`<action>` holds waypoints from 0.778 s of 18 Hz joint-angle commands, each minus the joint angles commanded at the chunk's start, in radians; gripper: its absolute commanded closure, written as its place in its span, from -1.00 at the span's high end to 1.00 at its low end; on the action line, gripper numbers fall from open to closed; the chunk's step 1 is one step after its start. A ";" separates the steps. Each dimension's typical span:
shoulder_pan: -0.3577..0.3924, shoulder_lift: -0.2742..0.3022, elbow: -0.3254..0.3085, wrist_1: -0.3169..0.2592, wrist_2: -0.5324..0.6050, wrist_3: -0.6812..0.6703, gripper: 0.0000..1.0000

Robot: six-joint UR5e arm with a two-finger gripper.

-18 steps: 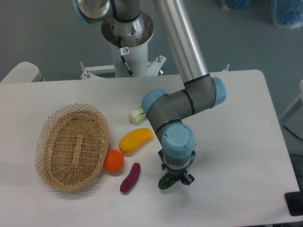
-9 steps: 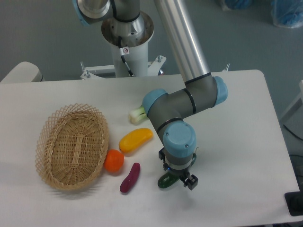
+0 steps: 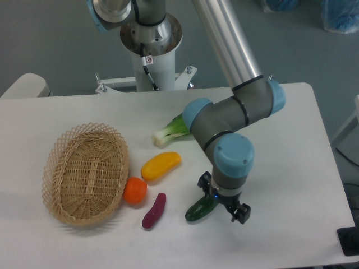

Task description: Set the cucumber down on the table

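The dark green cucumber (image 3: 197, 210) lies on the white table (image 3: 291, 168), right of the purple piece. Its right end runs under my gripper (image 3: 222, 199). The gripper hangs just above that end and points down. Its two black fingers (image 3: 242, 213) are spread apart on either side of the cucumber's end, so it is open. The fingers do not touch the cucumber.
An oval wicker basket (image 3: 85, 172) stands at the left. An orange (image 3: 135, 190), a yellow fruit (image 3: 161, 166) and a purple piece (image 3: 153, 210) lie between the basket and the cucumber. A bok choy (image 3: 171, 130) lies behind the arm's elbow.
The wrist and elbow have swung to the right, uncovering more of the bok choy. The fingers have spread wider, and the cucumber has stayed in place on the table.
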 joint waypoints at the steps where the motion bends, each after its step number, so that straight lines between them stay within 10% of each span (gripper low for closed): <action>1: 0.011 0.000 0.014 -0.021 0.000 0.015 1.00; 5: 0.061 0.006 0.057 -0.141 0.003 0.158 1.00; 14: 0.075 -0.002 0.049 -0.104 0.003 0.163 1.00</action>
